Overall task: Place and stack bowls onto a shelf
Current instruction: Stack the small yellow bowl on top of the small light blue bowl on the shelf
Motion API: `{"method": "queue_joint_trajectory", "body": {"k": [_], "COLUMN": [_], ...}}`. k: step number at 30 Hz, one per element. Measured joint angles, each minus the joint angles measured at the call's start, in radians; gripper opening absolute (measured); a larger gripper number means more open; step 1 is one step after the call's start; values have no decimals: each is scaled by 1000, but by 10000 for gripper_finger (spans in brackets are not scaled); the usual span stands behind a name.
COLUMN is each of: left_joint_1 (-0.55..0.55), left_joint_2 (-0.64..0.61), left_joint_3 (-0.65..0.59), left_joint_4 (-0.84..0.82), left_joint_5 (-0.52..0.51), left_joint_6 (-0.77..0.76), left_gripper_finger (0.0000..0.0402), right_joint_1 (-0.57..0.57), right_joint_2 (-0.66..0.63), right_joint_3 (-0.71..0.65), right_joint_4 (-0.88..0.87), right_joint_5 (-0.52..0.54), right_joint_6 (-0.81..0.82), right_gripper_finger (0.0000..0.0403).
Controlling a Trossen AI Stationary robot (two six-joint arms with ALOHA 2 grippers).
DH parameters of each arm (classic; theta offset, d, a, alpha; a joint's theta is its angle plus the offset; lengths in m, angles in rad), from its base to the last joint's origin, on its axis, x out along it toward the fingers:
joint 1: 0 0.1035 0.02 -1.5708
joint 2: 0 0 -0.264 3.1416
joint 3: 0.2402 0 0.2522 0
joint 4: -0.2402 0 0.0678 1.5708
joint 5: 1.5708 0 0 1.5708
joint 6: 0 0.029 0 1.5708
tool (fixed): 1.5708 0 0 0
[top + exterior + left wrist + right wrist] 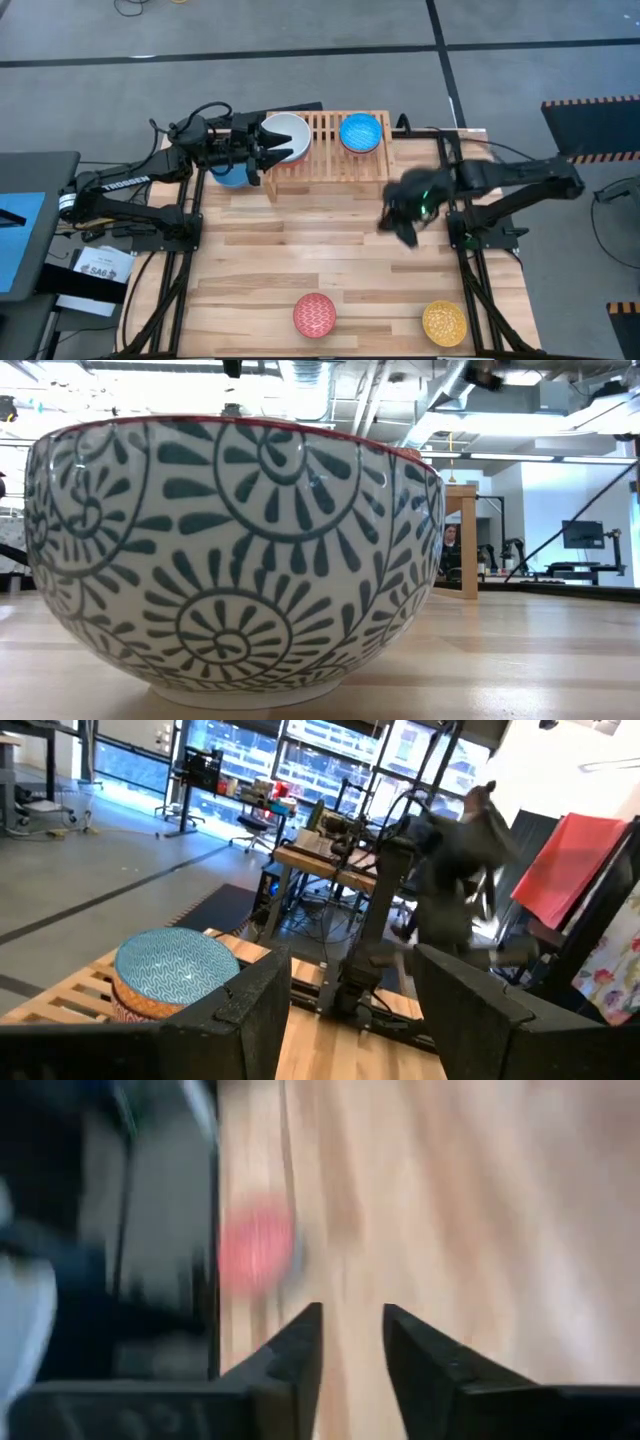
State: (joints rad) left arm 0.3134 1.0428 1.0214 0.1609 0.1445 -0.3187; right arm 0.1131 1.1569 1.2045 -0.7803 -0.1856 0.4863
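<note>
The light-wood shelf [330, 160] stands at the table's far edge. A white bowl [290, 130] sits on its left end, and a blue patterned bowl [361, 133] sits right of the middle, stacked on a reddish patterned one [140, 1005]. A plain blue bowl [230, 175] rests on the table left of the shelf, half under my left arm. My left gripper [275, 143] [350, 990] is open at the white bowl's left rim. My right gripper [395, 222] [352, 1325] hangs blurred over the table's right middle, its fingers narrowly apart and empty. A red patterned bowl [314, 315] [230, 560] and a yellow bowl [444, 323] stand at the near edge. My left gripper stands level over the white bowl's left rim [270, 135], coming from the table's left. Whether a finger touches the bowl I cannot tell, because the bowl lies outside the wrist view.
Bare planks [300, 240] fill the table's middle between the shelf and the two near bowls. Both arms' black frames [470, 240] stand at the left and right edges. The shelf's right end [385, 160] holds the two stacked bowls. A person shows far off in the room [448, 545].
</note>
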Motion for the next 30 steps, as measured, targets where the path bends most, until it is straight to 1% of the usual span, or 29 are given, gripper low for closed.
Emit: {"method": "queue_joint_trajectory", "body": {"k": [3,5,7,9,11,13,17,22,26,30], "left_joint_1": [0,0,0,0,0,0,0,0,0,-2], "left_joint_2": [0,0,0,0,0,0,0,0,0,8], "left_joint_3": [0,0,0,0,0,0,0,0,0,0], "left_joint_4": [6,7,7,9,13,14,14,14,13,9], "left_joint_5": [-1,-14,-33,-54,-72,-80,-62,-15,21,71], "left_joint_6": [-9,-27,-35,-38,-47,-47,-45,-31,-25,-37], "left_gripper_finger": [195,195,195,195,195,195,195,195,195,195], "right_joint_1": [133,240,346,437,517,573,655,704,735,766], "right_joint_2": [65,108,131,139,137,123,52,17,52,128], "right_joint_3": [-1,-2,-5,-26,-72,-122,-222,-246,-246,-246], "right_joint_4": [-215,-287,-302,-278,-256,-266,-254,-229,-231,-197], "right_joint_5": [-33,-34,-28,-28,-19,-20,-52,-48,-48,-80], "right_joint_6": [73,101,132,168,225,302,509,725,820,851], "right_gripper_finger": [168,189,208,224,237,245,249,249,249,249]}}
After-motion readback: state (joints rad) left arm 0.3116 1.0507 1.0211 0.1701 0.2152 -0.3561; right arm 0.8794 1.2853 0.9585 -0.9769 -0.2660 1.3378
